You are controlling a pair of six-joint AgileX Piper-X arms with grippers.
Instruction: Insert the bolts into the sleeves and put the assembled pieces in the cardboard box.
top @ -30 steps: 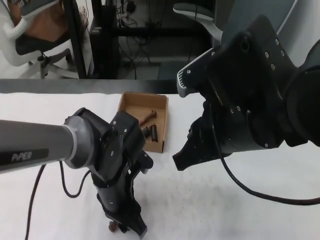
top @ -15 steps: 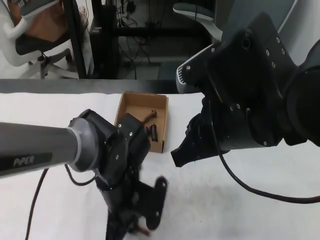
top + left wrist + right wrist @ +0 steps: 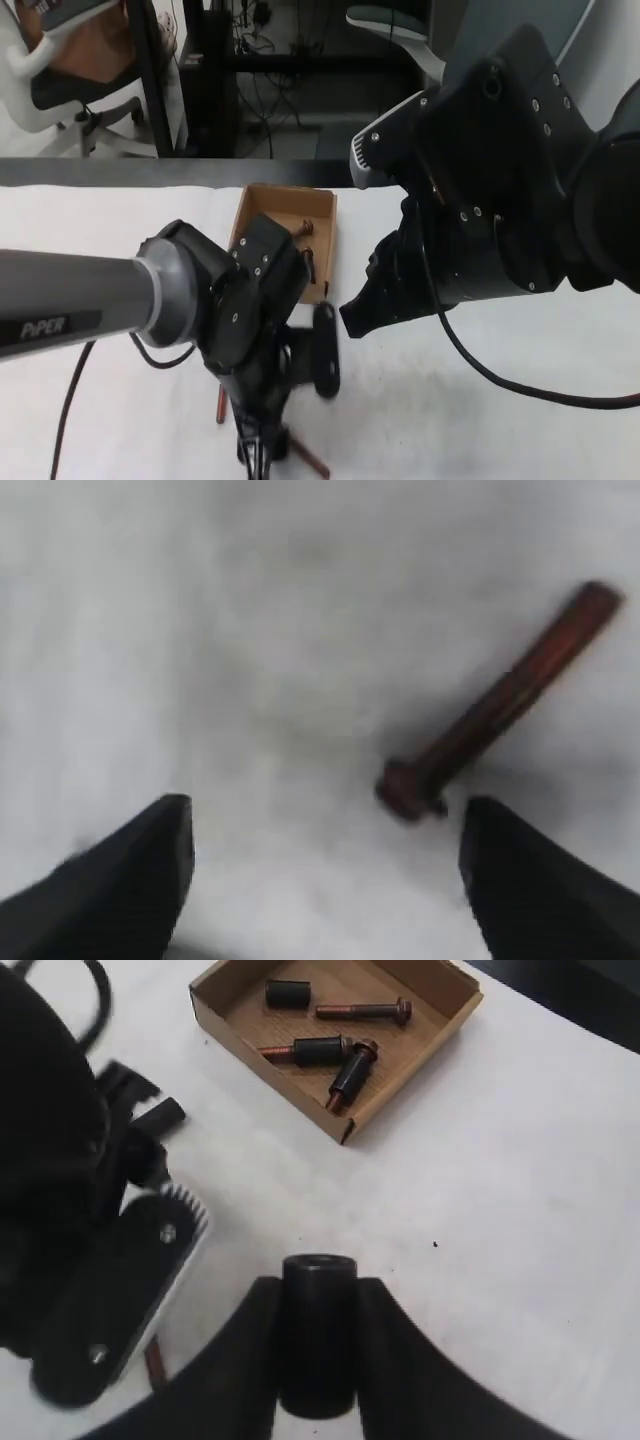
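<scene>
Near the six o'clock edge of the white bench (image 3: 250, 600), a copper-coloured bolt (image 3: 500, 700) lies flat. The left gripper (image 3: 325, 815) hangs over it released, fingers spread wide and empty. The bolt's head sits just ahead of the gap, untouched. Toward two o'clock from there, the right gripper (image 3: 318, 1295) is clenched on a black sleeve (image 3: 318, 1345), its bore end showing. The cardboard box (image 3: 410, 1070) sits at twelve o'clock and holds two assembled pieces (image 3: 310, 1050), a spare bolt (image 3: 365, 1009) and a spare sleeve (image 3: 287, 993).

The bolt looks like light, stiff metal with a smooth round shank, so it may roll or skid under a glancing touch. Pinching across the shank close to the head seems best, since that leaves the far end free to enter the sleeve. The sleeve looks just as rigid and slick, so a firm squeeze should do it no harm.
</scene>
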